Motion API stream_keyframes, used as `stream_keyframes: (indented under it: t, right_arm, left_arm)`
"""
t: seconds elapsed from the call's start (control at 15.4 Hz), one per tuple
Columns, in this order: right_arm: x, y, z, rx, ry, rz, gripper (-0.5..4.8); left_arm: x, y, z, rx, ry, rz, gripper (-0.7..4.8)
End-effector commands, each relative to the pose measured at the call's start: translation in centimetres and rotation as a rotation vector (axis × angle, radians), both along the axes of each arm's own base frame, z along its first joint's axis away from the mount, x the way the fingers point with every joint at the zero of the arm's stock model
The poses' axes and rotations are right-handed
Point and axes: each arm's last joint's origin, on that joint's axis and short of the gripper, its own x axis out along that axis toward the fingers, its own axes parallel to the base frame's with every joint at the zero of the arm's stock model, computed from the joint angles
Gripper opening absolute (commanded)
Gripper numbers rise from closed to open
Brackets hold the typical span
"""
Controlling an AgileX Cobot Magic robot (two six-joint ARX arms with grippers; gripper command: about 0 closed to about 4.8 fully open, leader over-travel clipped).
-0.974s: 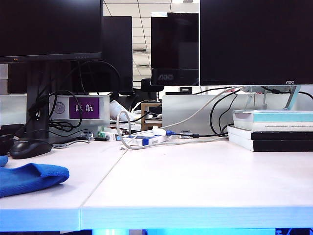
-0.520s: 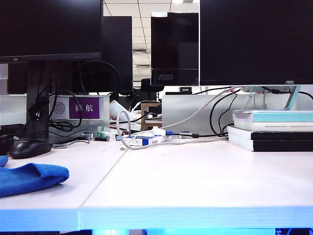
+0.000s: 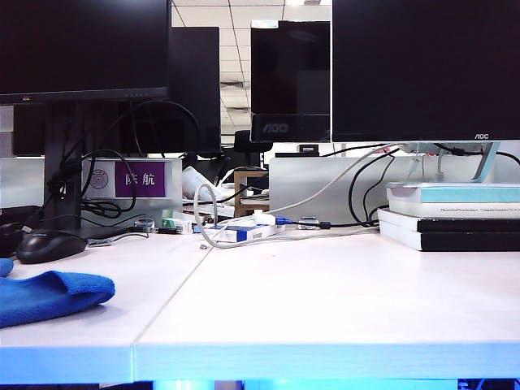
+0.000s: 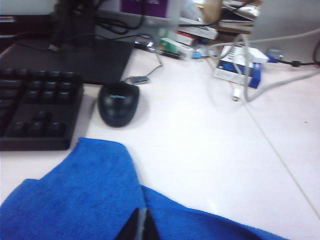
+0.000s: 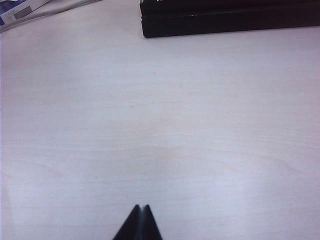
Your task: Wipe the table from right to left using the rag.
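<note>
The blue fuzzy rag point(image 3: 49, 296) lies bunched on the pale wood-grain table point(image 3: 325, 301) at the far left of the exterior view, near the front edge. Neither arm shows in that view. In the left wrist view my left gripper point(image 4: 141, 211) is shut, its dark tips over a fold of the rag point(image 4: 85, 200), with no cloth visible between them. In the right wrist view my right gripper point(image 5: 141, 206) is also shut, over bare table point(image 5: 160, 125) with nothing in it.
A black mouse point(image 3: 50, 245) and a black keyboard point(image 4: 35, 107) sit just behind the rag. Cables and a white-and-blue box point(image 3: 244, 233) lie at mid-table behind the panel seam. Stacked books point(image 3: 451, 227) stand at the back right, monitors behind.
</note>
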Motion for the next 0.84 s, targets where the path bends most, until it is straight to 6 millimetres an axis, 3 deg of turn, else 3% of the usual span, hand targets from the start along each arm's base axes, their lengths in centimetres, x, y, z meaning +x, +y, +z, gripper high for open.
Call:
stream_keyframes:
  t: [0.06,0.84]
  right_arm:
    - [-0.02,-0.01,-0.10,0.002,0.008,-0.004,-0.05]
    - [0.01,-0.03,0.55,0.002,-0.198,-0.006,-0.05]
  left_arm:
    - [-0.02,0.00,-0.17,0.004,0.013,-0.001,-0.05]
    - [-0.02,0.00,-0.18,0.004,0.013,-0.001,-0.05]
